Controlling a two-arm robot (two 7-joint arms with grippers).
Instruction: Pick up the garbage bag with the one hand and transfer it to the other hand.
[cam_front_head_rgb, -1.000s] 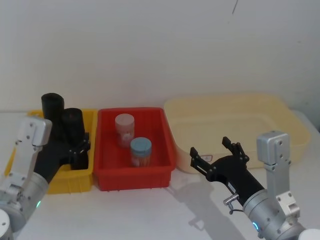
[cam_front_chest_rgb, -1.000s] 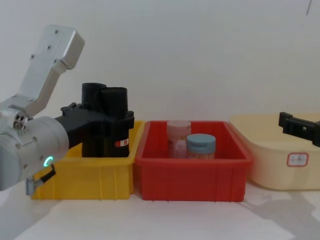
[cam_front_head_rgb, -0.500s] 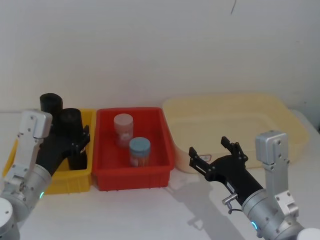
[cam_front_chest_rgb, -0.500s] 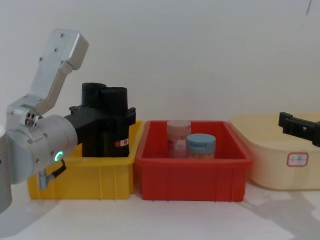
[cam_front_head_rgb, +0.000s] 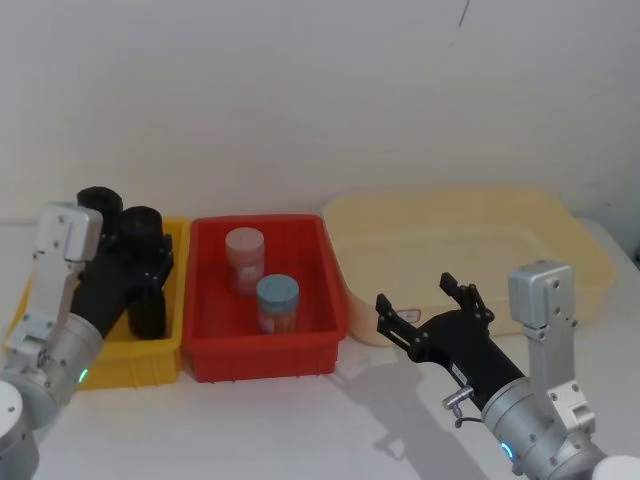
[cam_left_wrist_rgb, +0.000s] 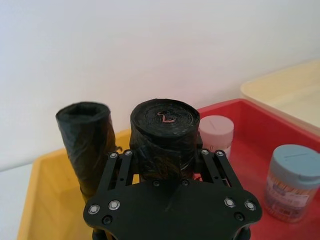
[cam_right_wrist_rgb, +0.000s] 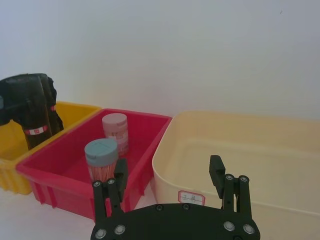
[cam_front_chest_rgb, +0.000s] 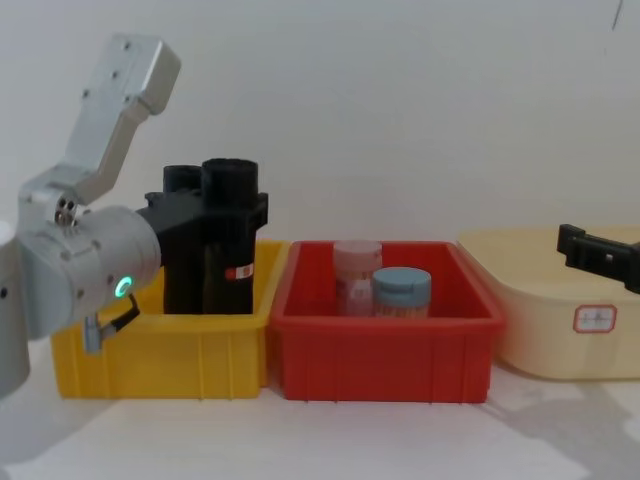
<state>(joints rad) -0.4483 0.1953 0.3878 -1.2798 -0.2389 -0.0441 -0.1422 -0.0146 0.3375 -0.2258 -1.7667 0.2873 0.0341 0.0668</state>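
The left end effector (cam_front_head_rgb: 150, 268) is clenched on the garbage bag (cam_front_head_rgb: 143, 228). In the left wrist view its two fingers (cam_left_wrist_rgb: 118, 159) press against opposite sides of the roll, just below the flat top. Its arm carries one green glowing ring (cam_front_chest_rgb: 122, 288).

The garbage bag stands upright in the yellow bin (cam_front_chest_rgb: 160, 350), with its red-and-white label band (cam_front_chest_rgb: 238, 272) showing above the bin's front wall. Whether its base touches the bin floor is hidden. A second, wrinkled black roll (cam_front_head_rgb: 98, 203) stands upright just beside it on the far side, so the yellow bin holds two rolls.

The right end effector (cam_front_head_rgb: 417, 295) is released and holds nothing, its two fingers spread wide. It hovers above the desk (cam_front_head_rgb: 300, 430) toward the right front corner, in front of the cream tub (cam_front_head_rgb: 560, 230). One blue glowing ring (cam_front_head_rgb: 510, 452) shows on its arm.

Three containers stand in a row along the far edge of the desk. The yellow bin is at the left end, the red bin (cam_front_head_rgb: 265, 360) is in the middle, touching or nearly touching it, and the cream tub is at the right end.

The red bin holds two upright jars close together: one pink-lidded jar (cam_front_head_rgb: 245, 255) toward the back and one blue-lidded jar (cam_front_head_rgb: 277, 300) nearer the front. The cream tub bears one small white sticker (cam_front_chest_rgb: 596, 319) on its front wall.
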